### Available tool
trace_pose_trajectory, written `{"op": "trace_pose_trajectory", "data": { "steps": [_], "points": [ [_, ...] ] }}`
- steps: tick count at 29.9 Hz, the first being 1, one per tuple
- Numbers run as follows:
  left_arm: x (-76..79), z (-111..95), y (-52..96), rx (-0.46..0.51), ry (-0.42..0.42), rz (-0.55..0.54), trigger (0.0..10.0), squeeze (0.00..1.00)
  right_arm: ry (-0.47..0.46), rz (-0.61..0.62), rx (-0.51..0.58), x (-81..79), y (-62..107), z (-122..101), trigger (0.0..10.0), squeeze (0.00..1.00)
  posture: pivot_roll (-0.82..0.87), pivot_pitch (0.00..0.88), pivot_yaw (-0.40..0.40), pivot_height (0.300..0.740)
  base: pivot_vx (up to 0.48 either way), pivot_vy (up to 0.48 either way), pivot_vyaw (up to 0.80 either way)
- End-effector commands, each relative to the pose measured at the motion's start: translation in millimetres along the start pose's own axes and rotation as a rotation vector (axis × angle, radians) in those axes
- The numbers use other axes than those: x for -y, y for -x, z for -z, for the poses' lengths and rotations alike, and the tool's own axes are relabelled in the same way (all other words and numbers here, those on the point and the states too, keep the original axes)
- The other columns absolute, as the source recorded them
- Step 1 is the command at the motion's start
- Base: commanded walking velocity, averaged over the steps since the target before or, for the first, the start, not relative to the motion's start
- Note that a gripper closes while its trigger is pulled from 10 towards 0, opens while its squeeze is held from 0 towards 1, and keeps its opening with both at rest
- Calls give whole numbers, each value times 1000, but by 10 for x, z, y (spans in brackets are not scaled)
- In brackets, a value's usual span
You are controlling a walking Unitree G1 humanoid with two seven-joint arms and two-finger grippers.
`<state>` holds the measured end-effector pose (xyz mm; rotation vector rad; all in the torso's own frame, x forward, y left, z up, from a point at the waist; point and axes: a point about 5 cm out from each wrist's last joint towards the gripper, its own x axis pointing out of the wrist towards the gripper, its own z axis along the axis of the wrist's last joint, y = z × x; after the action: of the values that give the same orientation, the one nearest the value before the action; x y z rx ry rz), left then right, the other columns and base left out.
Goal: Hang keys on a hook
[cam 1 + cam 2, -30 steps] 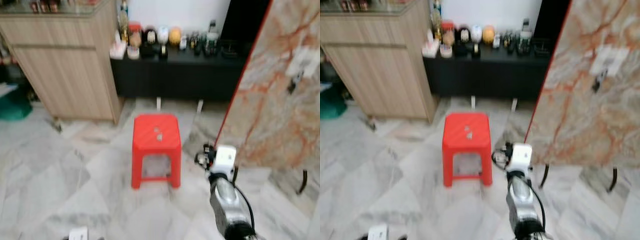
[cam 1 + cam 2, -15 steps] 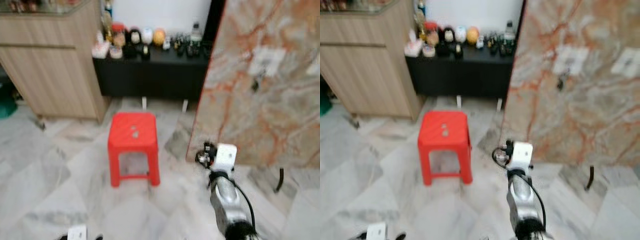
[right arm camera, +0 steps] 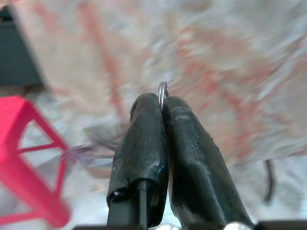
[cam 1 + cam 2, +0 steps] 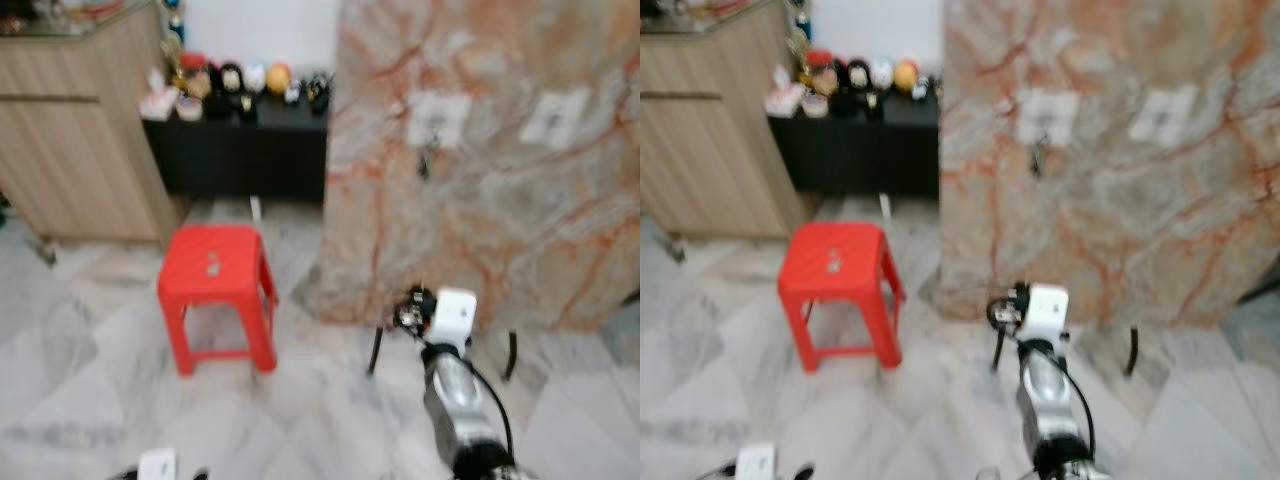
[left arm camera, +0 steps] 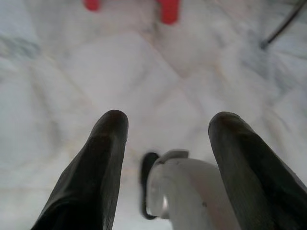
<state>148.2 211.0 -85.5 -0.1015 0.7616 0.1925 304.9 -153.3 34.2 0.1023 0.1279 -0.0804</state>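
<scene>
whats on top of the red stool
Two small pale items lie on the red stool seat; blur hides what they are. Underneath, bare marble floor shows between its legs.

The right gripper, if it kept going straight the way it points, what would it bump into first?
Probably the marble-patterned orange-veined panel, which lies beyond the right gripper and the thin metal key ring it pinches; blur hides the distance.

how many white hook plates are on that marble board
2. One white hook plate sits toward the robot's left on the marble board, with something dark hanging below it; the other is to its right. Blur may hide more.
</scene>
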Motion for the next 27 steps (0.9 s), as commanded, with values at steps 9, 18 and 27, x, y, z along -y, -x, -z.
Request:
{"op": "trace_pose_trajectory", "data": {
  "steps": [9,18,27],
  "points": [
    [-93,-20,3,1,-15,-24,10000,0,-12,-16,29,-82,-31,-61,10000,0,85,2,-40,740,0,0,0],
    [-82,-21,-2,-3,-2,-14,10000,0,-25,7,12,-46,-38,-47,10000,0,87,18,-45,740,29,0,-72],
    [-84,-18,-4,-9,0,-14,10000,0,-21,9,14,-56,-48,-59,10000,0,86,27,-45,740,291,0,-487]
  ]
}}
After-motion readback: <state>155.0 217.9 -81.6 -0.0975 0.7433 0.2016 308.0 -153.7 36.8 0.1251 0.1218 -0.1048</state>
